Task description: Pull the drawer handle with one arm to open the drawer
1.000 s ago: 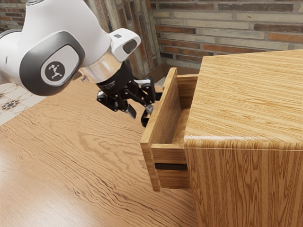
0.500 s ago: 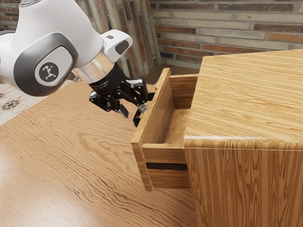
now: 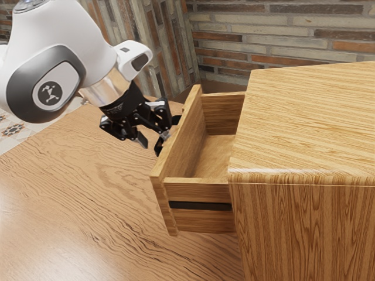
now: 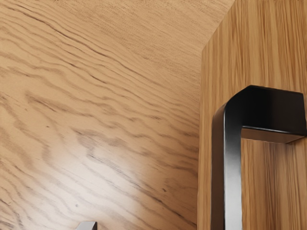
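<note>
Much of the drawer (image 3: 193, 140) stands out of the cabinet (image 3: 304, 129), its front facing the arm (image 3: 53, 64) and the table's edge by the tiled floor (image 3: 12, 129). The jaws sit right against the outer face of that front, where the handle (image 4: 225, 158) is. From the side the front panel hides the contact, so I cannot tell whether they are clamped on the bar or merely hooked behind it. The wrist view shows the black handle close by the hand, standing off the wood.

Slip is my main worry. If the pull drifts off the drawer's line of travel, the bar could slide out of the jaws and the arm would jump back with nothing in it. A skewed pull could also bind the drawer in its runners, and then the whole cabinet might drag across the table (image 3: 76, 193). Overshoot is the other risk: I see no stop, so a long stroke may bring the drawer clear of the cabinet and drop its front toward the table.

Little stands in the way. The table between the drawer and that edge is bare wood, and the brick wall (image 3: 281, 35) lies well behind the cabinet.
</note>
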Controlling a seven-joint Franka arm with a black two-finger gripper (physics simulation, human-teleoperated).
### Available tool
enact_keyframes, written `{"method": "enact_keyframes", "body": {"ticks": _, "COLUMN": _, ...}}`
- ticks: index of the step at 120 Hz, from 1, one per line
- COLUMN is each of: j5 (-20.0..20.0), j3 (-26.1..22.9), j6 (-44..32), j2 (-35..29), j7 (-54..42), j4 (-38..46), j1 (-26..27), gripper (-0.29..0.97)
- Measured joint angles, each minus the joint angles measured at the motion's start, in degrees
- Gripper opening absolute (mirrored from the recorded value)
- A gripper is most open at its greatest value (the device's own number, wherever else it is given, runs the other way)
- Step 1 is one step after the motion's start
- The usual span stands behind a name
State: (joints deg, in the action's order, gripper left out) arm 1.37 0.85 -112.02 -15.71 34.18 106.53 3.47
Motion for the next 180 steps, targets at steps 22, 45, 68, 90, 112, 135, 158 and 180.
{"method": "enact_keyframes", "body": {"ticks": 22, "j5": 0.38, "j3": 0.35, "j6": -0.05, "j2": -0.32, "j7": -0.04, "j4": 0.11, "j1": -0.38, "gripper": 0.25}}
{"method": "enact_keyframes", "body": {"ticks": 45, "j5": 0.51, "j3": 0.5, "j6": -0.03, "j2": -0.48, "j7": -0.06, "j4": 0.18, "j1": -1.32, "gripper": 0.25}}
{"method": "enact_keyframes", "body": {"ticks": 68, "j5": 0.53, "j3": 0.46, "j6": -0.01, "j2": -1.39, "j7": 0.0, "j4": 1.24, "j1": -1.78, "gripper": 0.25}}
{"method": "enact_keyframes", "body": {"ticks": 90, "j5": 0.62, "j3": 0.46, "j6": 0.0, "j2": -2.08, "j7": 0.15, "j4": 2.03, "j1": -1.84, "gripper": 0.25}}
{"method": "enact_keyframes", "body": {"ticks": 112, "j5": 0.83, "j3": 0.49, "j6": 0.02, "j2": -2.46, "j7": 0.27, "j4": 2.25, "j1": -2.57, "gripper": 0.25}}
{"method": "enact_keyframes", "body": {"ticks": 135, "j5": 0.94, "j3": 0.49, "j6": 0.03, "j2": -2.85, "j7": 0.3, "j4": 2.73, "j1": -3.88, "gripper": 0.25}}
{"method": "enact_keyframes", "body": {"ticks": 158, "j5": 1.28, "j3": 0.61, "j6": 0.06, "j2": -3.44, "j7": 0.35, "j4": 3.34, "j1": -4.3, "gripper": 0.26}}
{"method": "enact_keyframes", "body": {"ticks": 180, "j5": 1.51, "j3": 1.29, "j6": 0.11, "j2": -3.81, "j7": 0.38, "j4": 3.59, "j1": -4.59, "gripper": 0.26}}
